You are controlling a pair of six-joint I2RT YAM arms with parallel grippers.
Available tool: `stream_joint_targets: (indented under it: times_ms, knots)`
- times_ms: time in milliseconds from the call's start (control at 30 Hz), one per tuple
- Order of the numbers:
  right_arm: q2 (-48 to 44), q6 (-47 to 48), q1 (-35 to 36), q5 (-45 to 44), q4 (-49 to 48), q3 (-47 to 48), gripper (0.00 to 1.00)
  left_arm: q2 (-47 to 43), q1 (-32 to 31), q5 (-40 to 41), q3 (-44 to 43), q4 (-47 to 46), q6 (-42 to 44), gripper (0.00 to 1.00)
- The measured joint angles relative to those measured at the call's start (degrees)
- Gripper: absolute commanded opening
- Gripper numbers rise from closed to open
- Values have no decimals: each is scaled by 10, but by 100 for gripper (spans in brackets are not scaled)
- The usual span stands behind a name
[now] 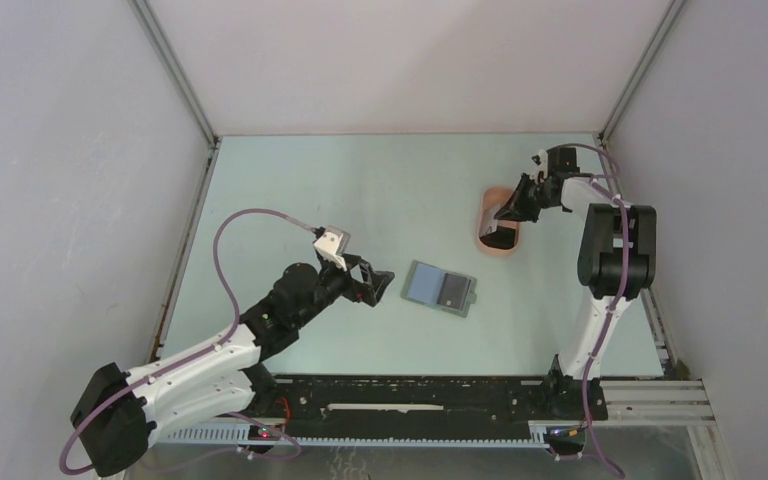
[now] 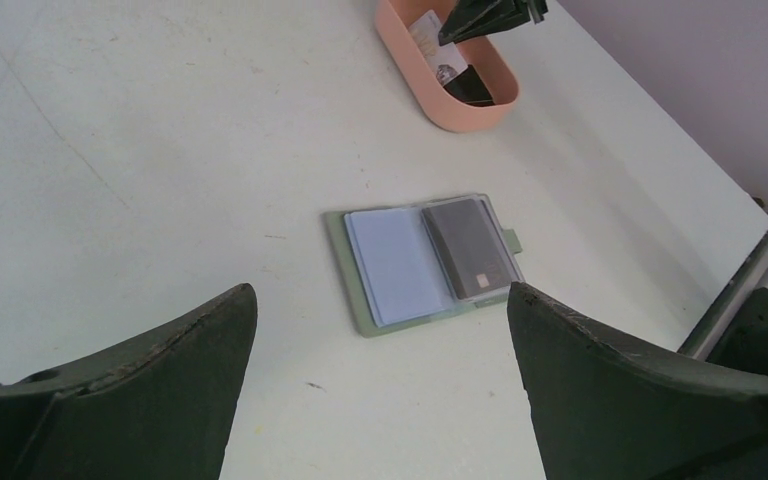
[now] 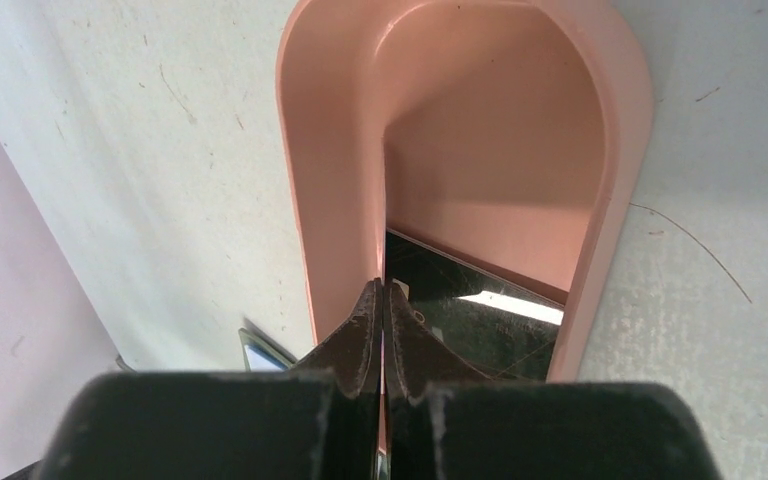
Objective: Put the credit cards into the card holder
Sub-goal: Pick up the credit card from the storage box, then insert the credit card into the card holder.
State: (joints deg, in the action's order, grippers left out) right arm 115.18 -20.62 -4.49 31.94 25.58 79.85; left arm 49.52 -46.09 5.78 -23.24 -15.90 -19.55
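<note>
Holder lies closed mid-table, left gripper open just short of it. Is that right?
Not quite. The holder lies open, pockets facing up; the left wrist view shows it. The rest is right: it is mid-table, and the left gripper is open just short of it.

Right claw (image 3: 381,292) points down into the salmon-pink oval tray (image 3: 622,150), fingers pressed together with only a hairline seam between them. Whether anything thin is pinched there can't be told. The tips sit just inside the tray's left wall, over the edge of the black credit card (image 3: 450,335). The card lies in the near end of the tray, with a white stripe (image 3: 512,305) across it. The far end of the tray is bare pink. The tray rests on a scuffed pale desk (image 3: 160,150). A small bluish corner (image 3: 260,352) shows left of the claw, too cut off to identify.
</note>
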Motion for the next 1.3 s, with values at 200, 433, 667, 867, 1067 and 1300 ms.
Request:
stream_joint_targets:
  times_ms: [200,433,667,867,1067,1300]
  knots:
    - [-35,38,-7,-6,19,-9,0,-3,0,-32,11,-34,-10,100]
    - [-120,85,-19,13,44,-29,0,-2,0,-82,20,-87,-28,100]
    - [-210,140,-13,68,69,-57,0,13,0,-126,20,-143,-47,100]
    - [-319,217,-2,172,98,-100,0,20,0,-159,20,-174,-51,100]
    - [-393,291,5,301,104,-128,0,23,6,-180,19,-185,-55,100]
    - [-401,339,26,382,123,-148,0,22,13,-195,19,-195,-65,100]
